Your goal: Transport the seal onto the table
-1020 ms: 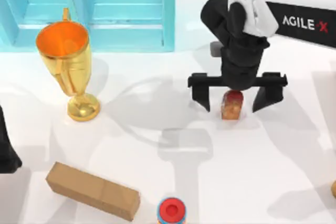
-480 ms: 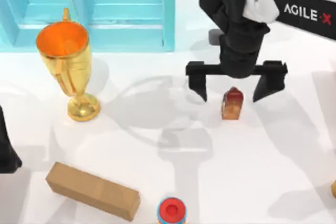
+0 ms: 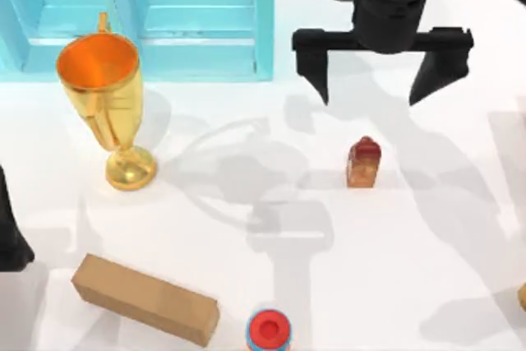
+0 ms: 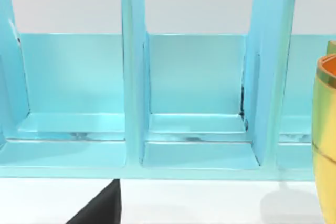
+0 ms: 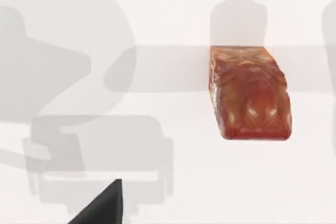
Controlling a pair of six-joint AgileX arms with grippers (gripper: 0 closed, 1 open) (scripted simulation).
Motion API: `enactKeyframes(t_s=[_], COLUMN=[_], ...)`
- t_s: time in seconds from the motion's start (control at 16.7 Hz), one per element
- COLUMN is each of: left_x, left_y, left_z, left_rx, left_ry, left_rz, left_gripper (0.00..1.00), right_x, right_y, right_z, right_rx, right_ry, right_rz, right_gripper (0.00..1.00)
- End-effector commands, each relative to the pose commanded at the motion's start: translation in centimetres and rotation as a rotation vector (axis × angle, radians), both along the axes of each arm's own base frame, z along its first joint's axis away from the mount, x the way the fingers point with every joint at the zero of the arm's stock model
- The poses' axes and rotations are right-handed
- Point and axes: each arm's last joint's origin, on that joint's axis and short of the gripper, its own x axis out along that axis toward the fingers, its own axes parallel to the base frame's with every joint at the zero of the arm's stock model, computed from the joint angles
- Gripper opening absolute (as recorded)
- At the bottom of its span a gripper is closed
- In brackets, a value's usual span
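The seal, a small brown-orange block with a dark red rounded top, stands upright on the glossy white table, right of centre. My right gripper hangs open well above and behind it, fingers spread wide, nothing between them. In the right wrist view the seal rests alone on the white surface. My left arm is parked at the table's left edge.
A gold trophy stands at the left, in front of the turquoise cabinet along the back. A tan cardboard box lies at the front left. A red-topped blue-rimmed cylinder sits at the front edge.
My right gripper, which straddled the seal with open fingers a second ago, has risen and drawn back toward the rear. The seal stays standing on the table.
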Motion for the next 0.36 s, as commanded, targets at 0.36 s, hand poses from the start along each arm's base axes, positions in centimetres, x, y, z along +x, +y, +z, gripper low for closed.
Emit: enactKeyframes(t_s=[0.36], left_x=[0.0], left_y=[0.0], left_z=[0.0], left_rx=[0.0], left_ry=[0.0], left_rz=[0.0], left_gripper=[1.0], right_x=[-0.6], right_y=[-0.7], right_z=[2.8], right_rx=[-0.013], right_ry=[0.008], right_rz=[-0.009], right_gripper=[1.0])
